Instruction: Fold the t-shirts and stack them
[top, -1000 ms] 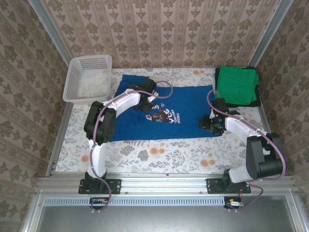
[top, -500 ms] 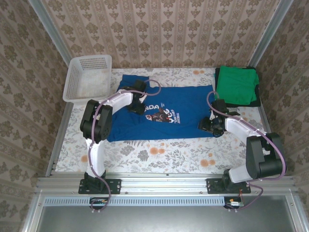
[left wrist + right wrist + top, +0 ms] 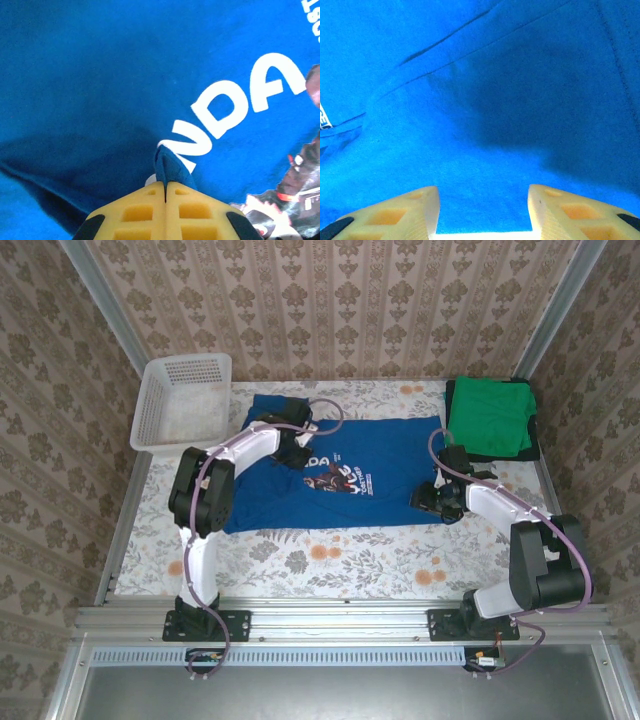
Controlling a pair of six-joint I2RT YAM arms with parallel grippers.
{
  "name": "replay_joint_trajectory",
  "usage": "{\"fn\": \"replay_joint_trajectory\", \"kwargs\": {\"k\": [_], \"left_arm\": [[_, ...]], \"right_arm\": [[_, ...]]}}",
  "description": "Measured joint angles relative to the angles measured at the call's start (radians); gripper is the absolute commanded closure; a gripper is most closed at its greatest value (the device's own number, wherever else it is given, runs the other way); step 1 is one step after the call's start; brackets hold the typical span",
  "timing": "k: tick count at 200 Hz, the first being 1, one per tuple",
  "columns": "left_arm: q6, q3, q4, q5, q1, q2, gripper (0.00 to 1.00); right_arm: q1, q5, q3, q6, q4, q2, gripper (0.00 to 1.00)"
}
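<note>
Your left end effector [image 3: 165, 186] is clenched on a small pinch of the blue tee [image 3: 385, 455], right beside the white lettering. The tee lies spread flat across the middle of the bench [image 3: 330, 560]. The green tee [image 3: 490, 415] sits folded at the far right corner. Your right end effector [image 3: 483, 194] is released and grasps nothing, poised just over the blue tee's right end. Take a matching pinch there before lifting. Then raise both sides evenly and low, so the fold line runs straight and the cloth doesn't bunch.
</note>
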Motion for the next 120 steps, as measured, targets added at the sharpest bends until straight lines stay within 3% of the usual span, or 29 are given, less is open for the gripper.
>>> {"fn": "replay_joint_trajectory", "kwargs": {"k": [38, 50, 120], "left_arm": [[0.086, -0.005, 0.060, 0.048, -0.008, 0.000, 0.83], [0.109, -0.006, 0.077, 0.064, -0.008, 0.000, 0.68], [0.135, -0.007, 0.100, 0.072, -0.008, -0.012, 0.44]], "right_arm": [[0.000, 0.000, -0.008, 0.005, 0.013, 0.000, 0.48], [0.000, 0.000, -0.011, 0.008, 0.013, -0.001, 0.48], [0.017, 0.000, -0.015, 0.023, 0.013, -0.022, 0.48]]}}
